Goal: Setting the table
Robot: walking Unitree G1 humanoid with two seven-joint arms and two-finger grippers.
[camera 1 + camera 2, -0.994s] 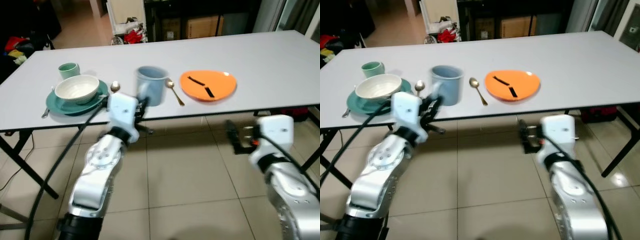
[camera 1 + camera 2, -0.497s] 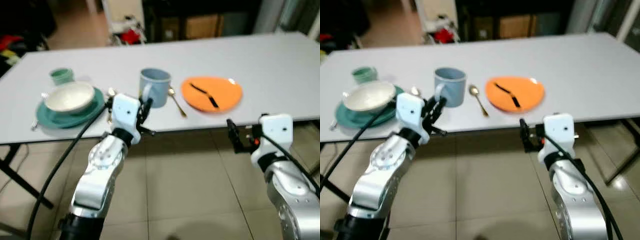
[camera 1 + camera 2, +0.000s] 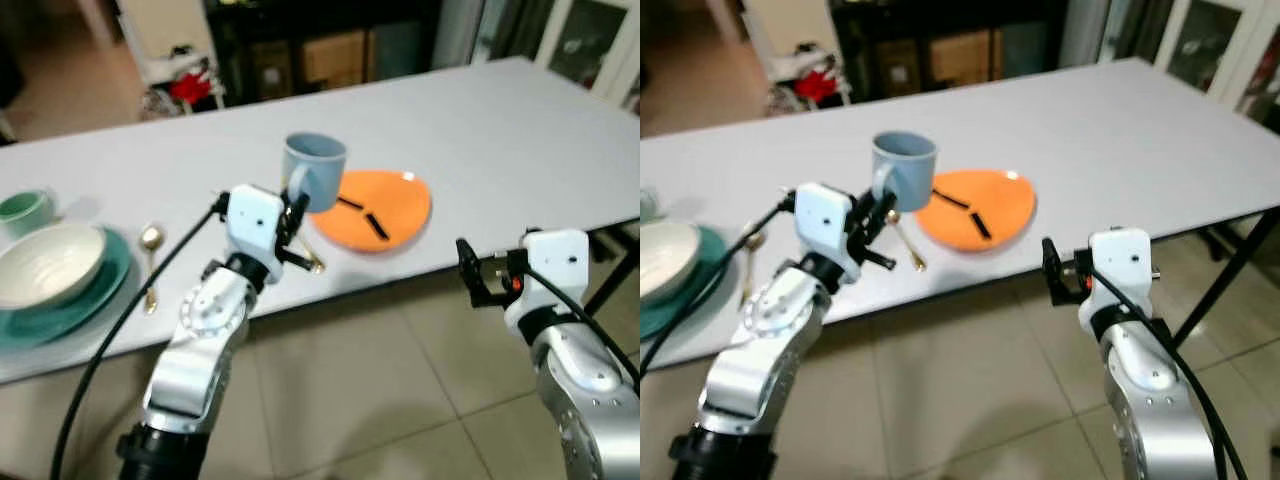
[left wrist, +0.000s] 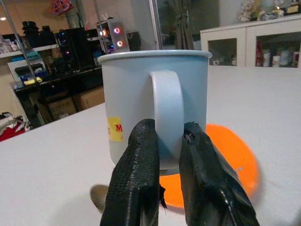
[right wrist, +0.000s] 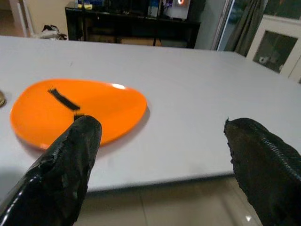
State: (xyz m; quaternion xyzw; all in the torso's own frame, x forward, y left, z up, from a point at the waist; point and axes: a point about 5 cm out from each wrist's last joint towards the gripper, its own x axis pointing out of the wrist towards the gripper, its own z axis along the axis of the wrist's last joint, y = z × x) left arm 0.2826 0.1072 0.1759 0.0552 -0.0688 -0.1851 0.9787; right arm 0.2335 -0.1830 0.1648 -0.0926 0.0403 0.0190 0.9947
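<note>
"Which step are you in?"

"Carrying, I'd judge. Your left gripper (image 4: 162, 155) is clenched on the handle of the light blue mug (image 3: 314, 172), which is held upright above the white table (image 3: 500, 130), at about ten o'clock from the orange plate (image 3: 372, 207)."

"And your other arm?"

"Your right gripper (image 5: 160, 155) hangs off the table's near edge, fingers spread wide, holding nothing."

"Next?"

"Probably lower the mug beside the plate, missing the gold spoon (image 3: 905, 245) underneath, then release."
</note>
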